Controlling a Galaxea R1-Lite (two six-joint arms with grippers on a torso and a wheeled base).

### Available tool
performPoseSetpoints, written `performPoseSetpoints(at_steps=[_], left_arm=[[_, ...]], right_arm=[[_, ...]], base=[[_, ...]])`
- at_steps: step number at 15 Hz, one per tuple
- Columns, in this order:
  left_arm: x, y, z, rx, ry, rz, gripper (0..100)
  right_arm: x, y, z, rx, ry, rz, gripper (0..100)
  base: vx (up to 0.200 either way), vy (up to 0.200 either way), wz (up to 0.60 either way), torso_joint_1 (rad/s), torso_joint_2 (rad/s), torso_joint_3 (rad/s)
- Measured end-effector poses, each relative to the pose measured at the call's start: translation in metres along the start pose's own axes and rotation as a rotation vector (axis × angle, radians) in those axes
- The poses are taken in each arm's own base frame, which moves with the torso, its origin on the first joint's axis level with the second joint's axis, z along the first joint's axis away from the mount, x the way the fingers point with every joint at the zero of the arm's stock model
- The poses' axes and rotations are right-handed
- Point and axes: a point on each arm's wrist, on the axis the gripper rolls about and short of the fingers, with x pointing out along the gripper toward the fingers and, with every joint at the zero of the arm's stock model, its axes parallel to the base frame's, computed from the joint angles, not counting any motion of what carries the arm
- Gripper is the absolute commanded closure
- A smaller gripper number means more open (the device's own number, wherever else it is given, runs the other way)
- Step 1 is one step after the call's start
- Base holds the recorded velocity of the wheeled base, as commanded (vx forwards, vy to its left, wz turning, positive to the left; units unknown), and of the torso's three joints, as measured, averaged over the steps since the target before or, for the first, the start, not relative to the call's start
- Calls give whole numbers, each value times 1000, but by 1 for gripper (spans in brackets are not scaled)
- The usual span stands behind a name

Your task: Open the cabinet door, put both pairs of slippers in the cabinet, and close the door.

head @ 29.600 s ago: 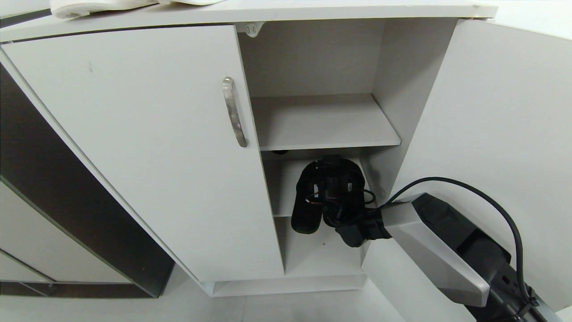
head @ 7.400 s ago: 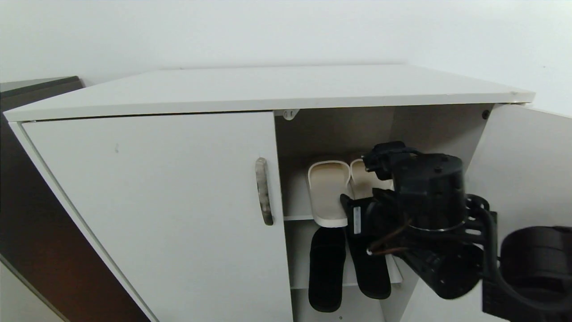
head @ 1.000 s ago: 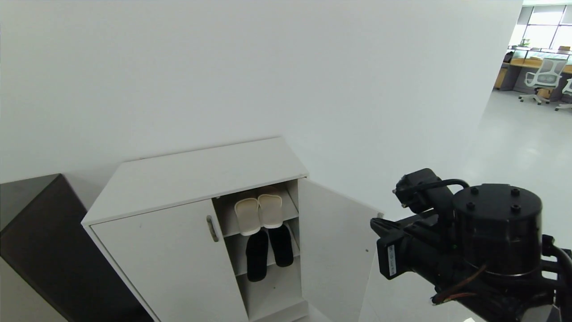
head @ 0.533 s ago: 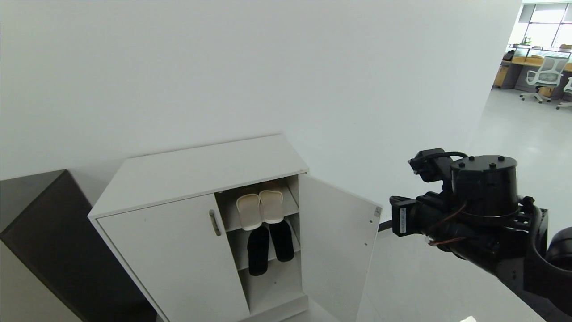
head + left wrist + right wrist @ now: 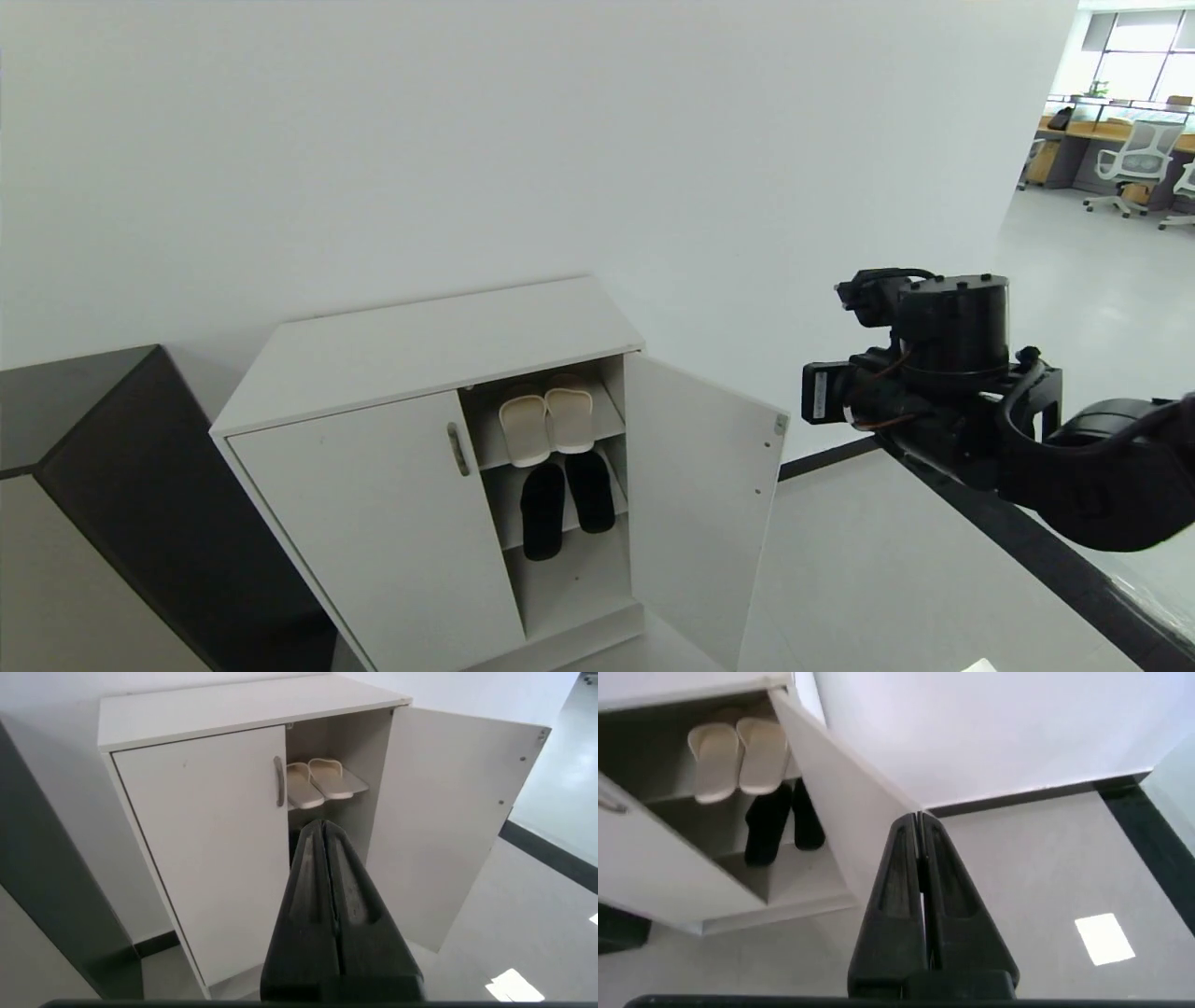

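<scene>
Currently both pairs sit inside the cabinet (image 5: 439,341): white slippers (image 5: 546,422) on the upper shelf, black slippers (image 5: 565,495) on the shelf below, ends overhanging. Right door (image 5: 700,485) stands wide open; left door (image 5: 373,523) is shut. Right gripper (image 5: 920,821), fingers pressed together and empty, hangs apart from the open door's edge. Left gripper (image 5: 323,829), likewise closed and empty, faces the cabinet front.

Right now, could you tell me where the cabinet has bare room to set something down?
The cabinet top is bare, and so is the bottom compartment floor beneath the black slippers. The upper shelf is taken by the white slippers, the middle shelf by the black pair.
</scene>
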Motion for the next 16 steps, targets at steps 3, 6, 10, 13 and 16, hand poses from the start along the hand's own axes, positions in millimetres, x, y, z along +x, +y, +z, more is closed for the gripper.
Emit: performPoseSetpoints(at_steps=[3,6,10,13,16], left_arm=[[0,0,0,-1,0,1,100],[0,0,0,-1,0,1,100],[0,0,0,-1,0,2,100],[0,0,0,-1,0,1,100],[0,0,0,-1,0,1,100]], right_arm=[[36,-9,6,16,-6,-50,100],[75,-14,5,25,-12,-84,100],[114,-22,-17,-4,33,-123,100],[127,-22,-34,-16,70,-129,100],[131,-15,-43,-26,89,-114,100]], base=[[0,0,0,0,0,0],[0,0,0,0,0,0],[0,0,0,0,0,0],[0,0,0,0,0,0],[0,0,0,0,0,0]])
